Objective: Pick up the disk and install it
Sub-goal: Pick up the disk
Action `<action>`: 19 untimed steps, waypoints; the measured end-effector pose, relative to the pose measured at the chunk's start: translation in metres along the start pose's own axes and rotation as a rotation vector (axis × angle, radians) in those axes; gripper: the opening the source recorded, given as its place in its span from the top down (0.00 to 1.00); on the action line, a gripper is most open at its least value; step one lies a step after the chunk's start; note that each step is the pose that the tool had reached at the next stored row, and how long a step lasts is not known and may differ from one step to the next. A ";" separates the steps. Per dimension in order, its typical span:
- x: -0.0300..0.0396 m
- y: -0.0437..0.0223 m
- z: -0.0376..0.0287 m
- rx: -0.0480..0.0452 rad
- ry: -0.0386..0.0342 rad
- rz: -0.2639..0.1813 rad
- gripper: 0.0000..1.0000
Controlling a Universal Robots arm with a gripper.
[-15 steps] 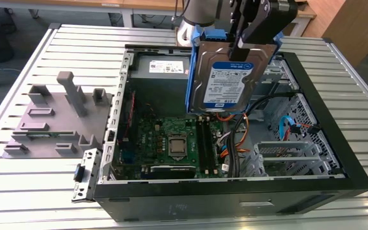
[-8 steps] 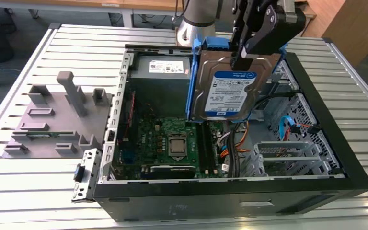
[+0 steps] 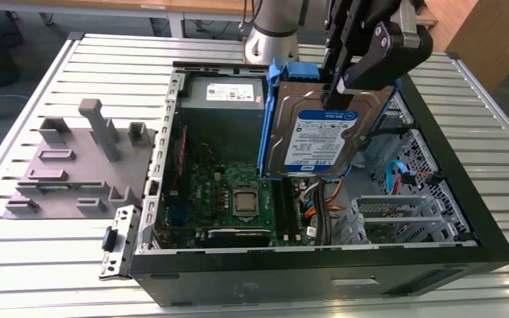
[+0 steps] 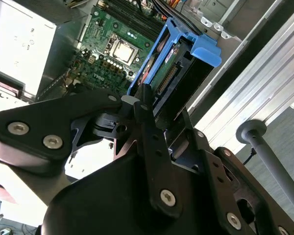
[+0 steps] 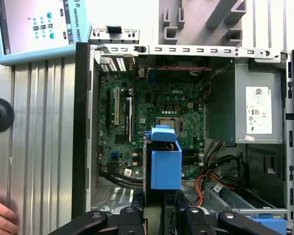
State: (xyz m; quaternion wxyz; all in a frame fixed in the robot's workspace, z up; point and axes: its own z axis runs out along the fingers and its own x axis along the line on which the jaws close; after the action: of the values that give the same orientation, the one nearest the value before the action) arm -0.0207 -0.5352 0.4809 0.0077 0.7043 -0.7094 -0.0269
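The gripper [image 3: 337, 99], clamped on the top edge of the disk [image 3: 321, 142], holds it upright at upper centre-right of the exterior view, over the open computer case [image 3: 281, 278]. Probably rigid, dense, shock-sensitive — gripping its flat faces looks soundest.

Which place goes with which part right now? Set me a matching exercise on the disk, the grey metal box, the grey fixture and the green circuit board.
Things:
1. disk
2. grey metal box
3. grey fixture
4. green circuit board

Places:
a. flat on the floor of the open case
b. on the table, outside the case, at the exterior view's left
c. clamped in the gripper, above the case
d. in a corner of the case, white sticker facing up

Pairs: 1-c, 2-d, 3-b, 4-a.
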 end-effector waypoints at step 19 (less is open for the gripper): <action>0.0194 -0.0173 0.0020 0.0001 -0.0006 0.013 0.65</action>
State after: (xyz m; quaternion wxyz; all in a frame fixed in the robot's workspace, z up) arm -0.0036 -0.5547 0.4775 0.0076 0.6997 -0.7139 -0.0270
